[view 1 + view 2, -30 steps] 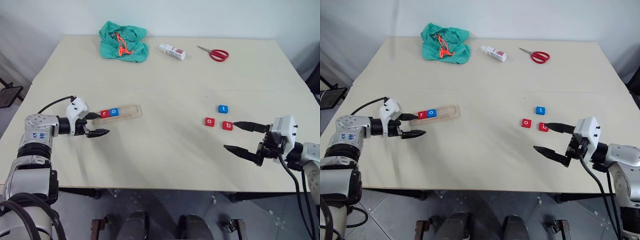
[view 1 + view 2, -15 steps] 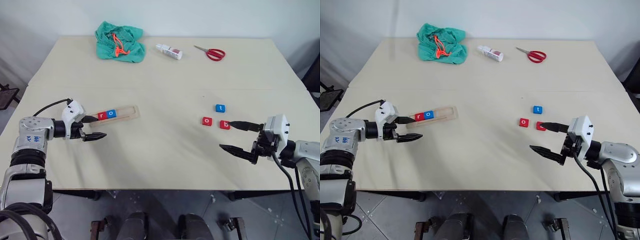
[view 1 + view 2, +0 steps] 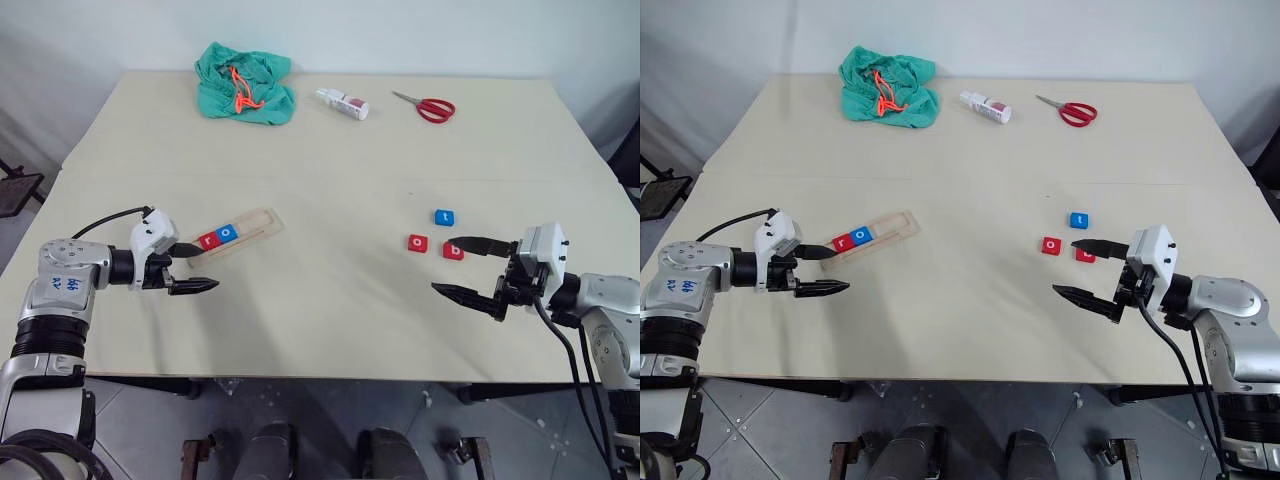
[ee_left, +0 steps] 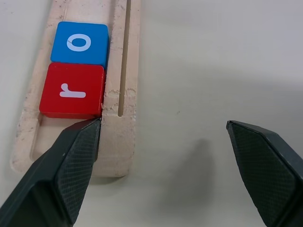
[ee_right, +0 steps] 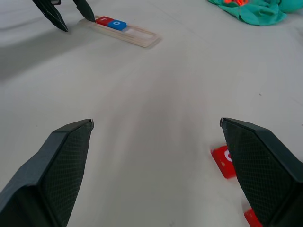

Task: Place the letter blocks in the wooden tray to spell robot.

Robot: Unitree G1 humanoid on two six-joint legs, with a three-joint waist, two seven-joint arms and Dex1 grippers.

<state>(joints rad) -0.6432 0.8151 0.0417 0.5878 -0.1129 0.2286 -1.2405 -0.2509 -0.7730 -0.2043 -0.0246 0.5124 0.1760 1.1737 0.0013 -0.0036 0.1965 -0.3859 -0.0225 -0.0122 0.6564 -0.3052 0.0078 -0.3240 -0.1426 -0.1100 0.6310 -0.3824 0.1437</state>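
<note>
Left eye view: the table takes up most of the scene, and on it the wooden tray lies at a slant near the robot's left side. A red r block and a blue o block sit side by side at the tray's near end, touching each other; the rest of the groove is bare. Well apart, toward the robot's right, lie three loose blocks: a blue t block, a red o block and a red b block.

Far back are a green cloth, a small bottle and red scissors, none of them near the work.

The main risk, as I judge it, is on the right. The b is the next letter needed, yet it sits just beside the red o, so wide jaws coming down could nudge or catch the wrong block. On the left, one finger is at the tray's end right next to the r, and a careless sweep could shift the tray or push the placed letters.

The left gripper is held low over the table, reaching toward the tray, jaws spread and empty. The right gripper reaches nearly level toward the loose blocks, its upper finger close by the b, jaws spread wide, nothing between them.
</note>
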